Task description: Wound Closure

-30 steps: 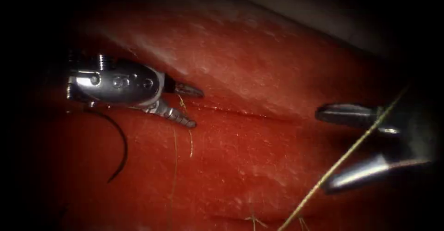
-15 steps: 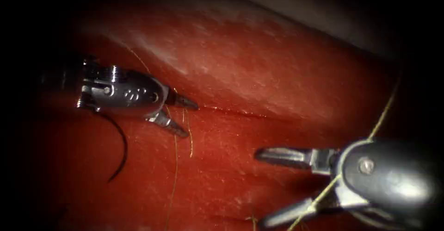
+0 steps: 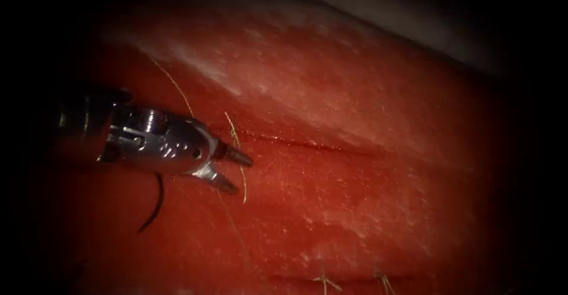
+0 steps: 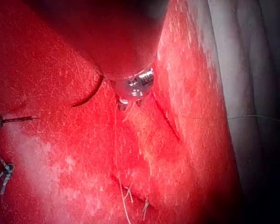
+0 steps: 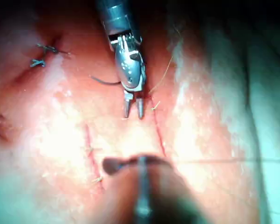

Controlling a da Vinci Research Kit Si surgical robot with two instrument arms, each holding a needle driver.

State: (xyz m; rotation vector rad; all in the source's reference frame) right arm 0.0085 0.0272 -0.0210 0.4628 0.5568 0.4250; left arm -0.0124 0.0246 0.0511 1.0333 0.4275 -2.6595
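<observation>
On the red tissue, my left tool hovers at the left end of the cut. Its jaws are open and hold nothing. The dark curved needle lies free on the tissue left of the cut, its upper part hidden behind the left tool. A short thread end hangs from the cut by the jaws, and a thin thread runs up to the left. The left wrist view shows the tool, the needle and thread. My right tool is blurred, away from the left tool.
A second cut with short stitch ends lies at the lower edge. Dark knotted stitches sit on the tissue farther off. A pale cloth edge borders the tissue at the back.
The right tool, open with the long thread beside it, swept in, then left the endoscope view, and that thread went with it. The left tool moved down, covering more of the needle.
</observation>
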